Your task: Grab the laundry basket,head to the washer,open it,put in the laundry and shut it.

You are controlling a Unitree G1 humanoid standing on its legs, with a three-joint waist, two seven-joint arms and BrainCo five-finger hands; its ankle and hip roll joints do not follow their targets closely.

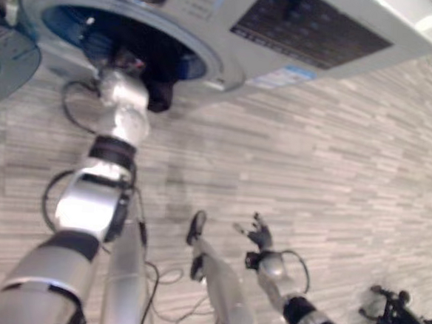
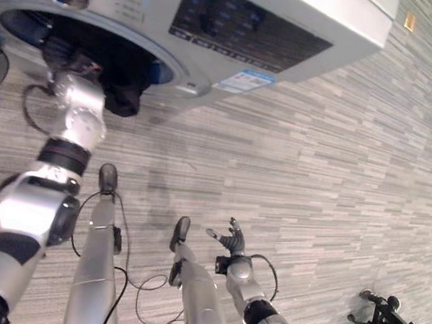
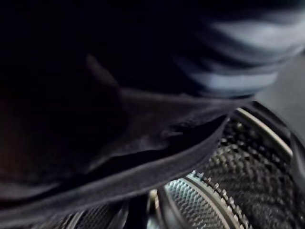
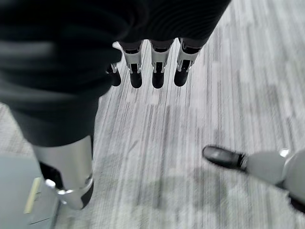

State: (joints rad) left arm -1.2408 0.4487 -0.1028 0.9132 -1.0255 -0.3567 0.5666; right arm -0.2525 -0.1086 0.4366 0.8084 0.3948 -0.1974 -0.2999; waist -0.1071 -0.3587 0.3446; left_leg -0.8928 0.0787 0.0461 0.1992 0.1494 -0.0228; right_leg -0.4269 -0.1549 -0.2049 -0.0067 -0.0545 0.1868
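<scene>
Dark cloth, the laundry, hung at the lower rim of the washer's round opening, partly inside the drum and partly draped over the edge. The left arm reached up into that opening, and the left hand was buried among the cloth at the mouth of the drum (its fingers were hidden, so I could not tell whether they held the fabric or not). In the left wrist view a fold of the black laundry lay across the frame, with the hand's own ridged thumb above it and the perforated metal drum showing beyond.

The washer stood open, its pale grey front and dark control panel facing out over the grey striped floor. The washer door was swung aside at the left of the opening.

The right hand hung low, well apart from the washer and over the floor, with its fingers straight and spread, holding nothing. A dark wheeled frame stood on the floor toward the lower right corner.
</scene>
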